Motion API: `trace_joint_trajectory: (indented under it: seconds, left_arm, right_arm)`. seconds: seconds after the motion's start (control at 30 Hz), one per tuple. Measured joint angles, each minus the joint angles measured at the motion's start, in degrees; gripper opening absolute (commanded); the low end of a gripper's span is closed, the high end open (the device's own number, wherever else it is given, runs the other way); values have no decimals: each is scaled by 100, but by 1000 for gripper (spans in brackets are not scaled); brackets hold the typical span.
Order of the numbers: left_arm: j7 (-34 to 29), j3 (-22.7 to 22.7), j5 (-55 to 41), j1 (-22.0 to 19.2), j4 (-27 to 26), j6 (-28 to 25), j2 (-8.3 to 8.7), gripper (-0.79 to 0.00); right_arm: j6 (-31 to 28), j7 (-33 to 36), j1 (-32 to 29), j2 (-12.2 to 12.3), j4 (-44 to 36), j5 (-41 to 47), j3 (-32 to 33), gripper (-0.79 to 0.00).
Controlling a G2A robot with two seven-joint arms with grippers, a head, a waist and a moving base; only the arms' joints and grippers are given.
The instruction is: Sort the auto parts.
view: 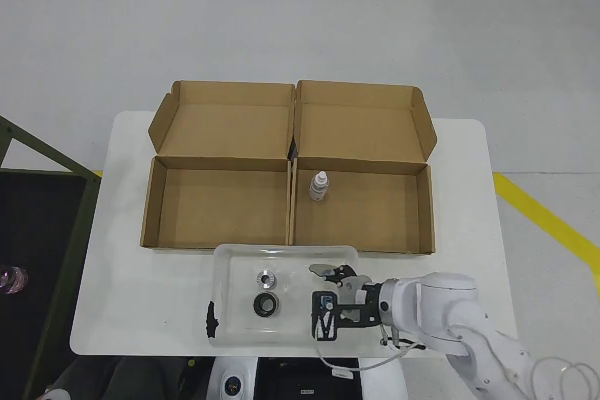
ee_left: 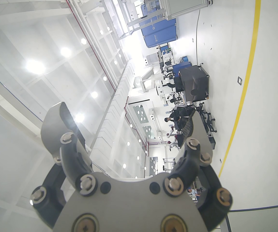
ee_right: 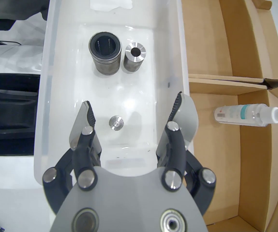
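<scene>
Hovering: my right gripper (ee_right: pixel 134 101) hangs over the right half of the clear bin (ee_right: pixel 181 49), fingers apart, gripping nothing.
Below it: a small round steel piece (ee_right: pixel 116 123) sits on the bin floor, in line with the gap between my fingers.
Left half of bin: a dark bearing sleeve (ee_right: pixel 105 51) and a steel bushing (ee_right: pixel 134 56) stand upright, just beside each other.
Right box (view: pixel 365 210): a spray bottle (view: pixel 320 185) near its left wall.
Left gripper (ee_left: pixel 126 115): spread wide, empty, aimed away from the table.
</scene>
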Motion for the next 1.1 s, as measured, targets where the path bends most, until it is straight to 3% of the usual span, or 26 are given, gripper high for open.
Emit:
trace_joint_trajectory:
  seconds: [0.63, 1.1]
  left_arm:
    - [0, 0, 0, 0, 0, 0, 0, 0]
    - [0, 0, 0, 0, 0, 0, 0, 0]
  right_arm:
    - [87, 1207, 510, -43, 240, -241, -836, -292]
    - [224, 1463, 1029, -104, 689, -326, -1381, -394]
